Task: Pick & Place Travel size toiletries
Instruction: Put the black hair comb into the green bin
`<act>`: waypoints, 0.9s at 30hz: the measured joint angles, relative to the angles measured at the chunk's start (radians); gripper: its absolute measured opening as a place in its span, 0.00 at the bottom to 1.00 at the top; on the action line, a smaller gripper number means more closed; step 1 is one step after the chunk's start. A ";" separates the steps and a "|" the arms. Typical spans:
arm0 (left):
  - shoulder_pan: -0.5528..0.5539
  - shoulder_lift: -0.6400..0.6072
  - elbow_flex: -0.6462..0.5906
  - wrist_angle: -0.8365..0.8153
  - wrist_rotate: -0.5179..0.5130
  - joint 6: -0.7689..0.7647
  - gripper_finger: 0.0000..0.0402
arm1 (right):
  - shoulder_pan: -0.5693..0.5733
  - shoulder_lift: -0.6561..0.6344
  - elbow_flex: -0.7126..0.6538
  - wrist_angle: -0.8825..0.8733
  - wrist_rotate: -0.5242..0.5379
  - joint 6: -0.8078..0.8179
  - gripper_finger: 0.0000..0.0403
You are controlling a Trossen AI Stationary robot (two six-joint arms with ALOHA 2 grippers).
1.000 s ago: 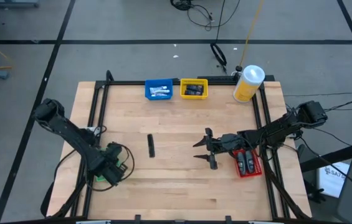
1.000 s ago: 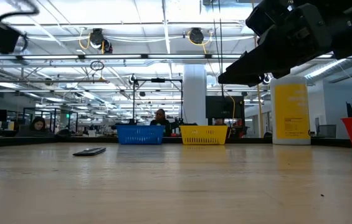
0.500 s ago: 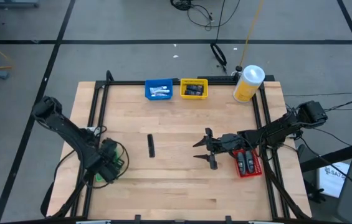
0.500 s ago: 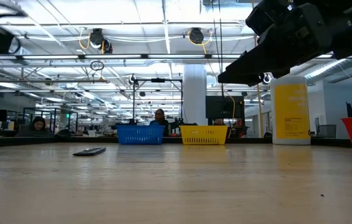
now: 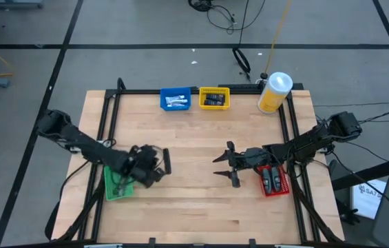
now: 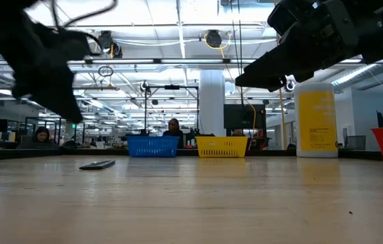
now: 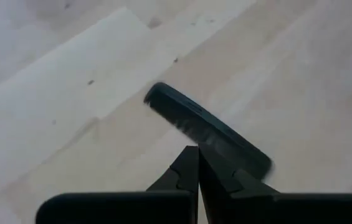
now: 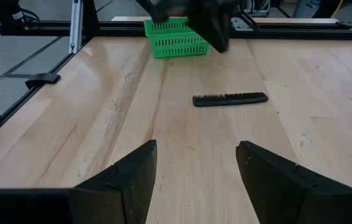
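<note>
High view: left gripper [image 5: 158, 165] sits over the wood table [image 5: 194, 207], just beside the black comb [image 5: 166, 160], which lies flat on the boards past the fingertips. Left wrist view confirms it: fingers [image 7: 191, 177] pressed together, nothing between them, comb [image 7: 207, 130] right ahead of the tips and partly hidden by them. Can't tell whether the tips touch it.

Green bin [image 5: 117, 186] is just behind the left gripper, under the arm; dark items inside, too blurred to identify.

Right gripper [image 5: 225, 167] hovers mid-table, fingers spread apart, empty. Right wrist view looks between its two fingers [image 8: 129, 180] across to the comb [image 8: 230, 99], well apart from them, with the green bin [image 8: 177, 37] beyond and the left arm blurred above it. Red bin [image 5: 274, 180] is just behind the right gripper beside its arm, with two dark toiletries [image 5: 271, 180] lying in it.

Far side of the table from both grippers: blue bin [image 5: 175, 99] holding a white tube [image 5: 176, 102], yellow bin [image 5: 214, 98] holding dark items [image 5: 213, 100], and the yellow canister [image 5: 274, 93] with white lid at the corner.

Low view: comb [image 6: 97, 164] flat on the table, left arm blurred above it, right arm high on the other side.
</note>
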 joint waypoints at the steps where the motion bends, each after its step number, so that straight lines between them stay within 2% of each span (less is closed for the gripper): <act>1: 0.036 0.015 -0.008 0.044 0.016 0.046 0.02 | 0.000 0.000 0.000 0.000 0.000 0.000 0.53; 6: 0.173 0.119 -0.020 0.201 0.119 0.225 0.01 | 0.000 0.000 0.000 -0.001 -0.001 0.000 0.53; 11: 0.242 0.246 -0.020 0.417 0.198 0.352 0.01 | 0.002 0.000 0.000 -0.009 -0.002 0.000 0.53; 15: 0.275 0.352 -0.016 0.728 0.282 0.512 0.02 | 0.014 0.000 0.000 -0.009 -0.002 0.001 0.53; 19: 0.251 0.410 0.011 1.106 0.491 0.798 0.02 | 0.023 0.000 0.000 -0.008 -0.002 -0.021 0.53; 21: 0.224 0.405 0.036 1.231 0.552 0.912 0.01 | 0.026 0.000 0.000 -0.009 -0.002 -0.042 0.53; 24: 0.183 0.399 0.071 1.248 0.568 1.011 0.01 | 0.035 0.000 0.000 -0.033 -0.011 -0.090 0.53; 27: 0.158 0.400 0.097 1.210 0.545 1.003 0.02 | 0.054 0.038 0.000 -0.033 -0.073 -0.198 0.53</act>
